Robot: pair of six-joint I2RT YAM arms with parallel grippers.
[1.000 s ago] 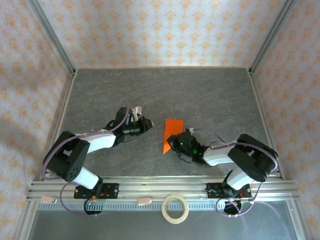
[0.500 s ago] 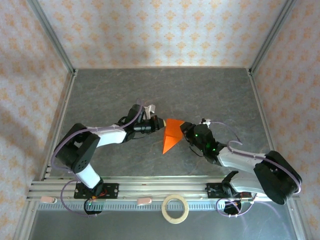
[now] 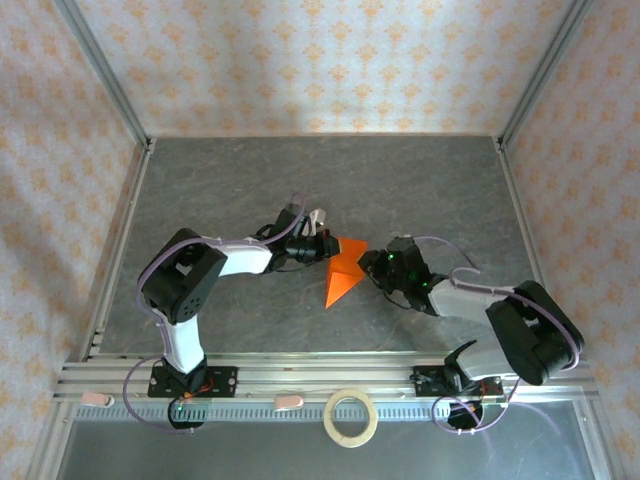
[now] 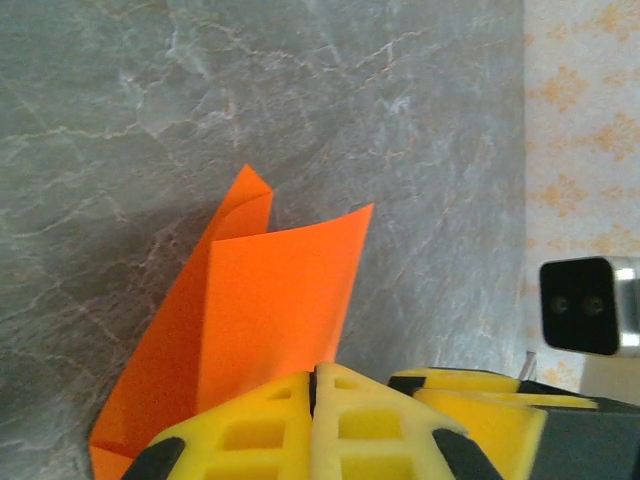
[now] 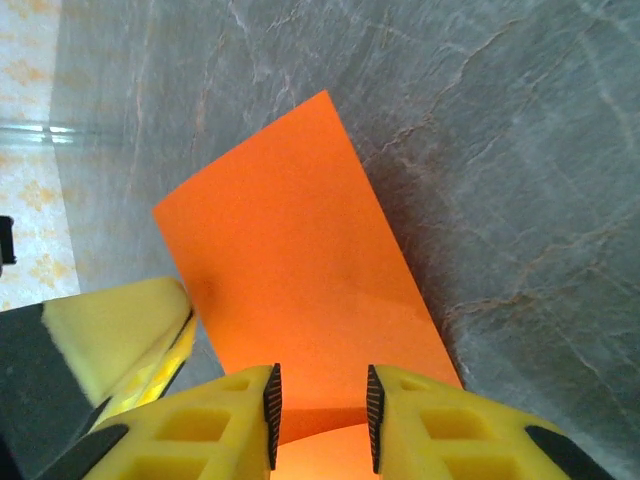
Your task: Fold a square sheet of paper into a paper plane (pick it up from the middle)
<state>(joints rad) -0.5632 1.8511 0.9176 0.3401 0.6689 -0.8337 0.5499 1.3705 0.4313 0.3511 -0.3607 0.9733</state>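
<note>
**Both grippers at the orange paper, mid-table**

Nearest me, a pale tape ring [image 3: 351,417] lies on the metal rail [image 3: 300,378] btwn the two arm bases. Past that is the grey stone-look table [image 3: 420,190], w/ both arms bent inward toward the centre.

The paper plane [image 3: 343,272] sits about mid-table. It's bright orange and only partly folded: a pointed tip aims at the near-left, and the wider end is further back. One flap stands up off the surface and throws a shadow beside it.

The left gripper [image 3: 325,246] is at the paper's far-left corner. In its wrist cam the yellow jaws are pressed together [image 4: 315,375], and the raised flap [image 4: 270,300] runs into the seam, so it looks pinched there.

The right gripper [image 3: 372,262] is at the paper's right side. Its jaws are spread [image 5: 320,395], and the orange sheet [image 5: 290,290] shows in the gap btwn them.

At the far end is a patterned wall [image 3: 330,60].
</note>
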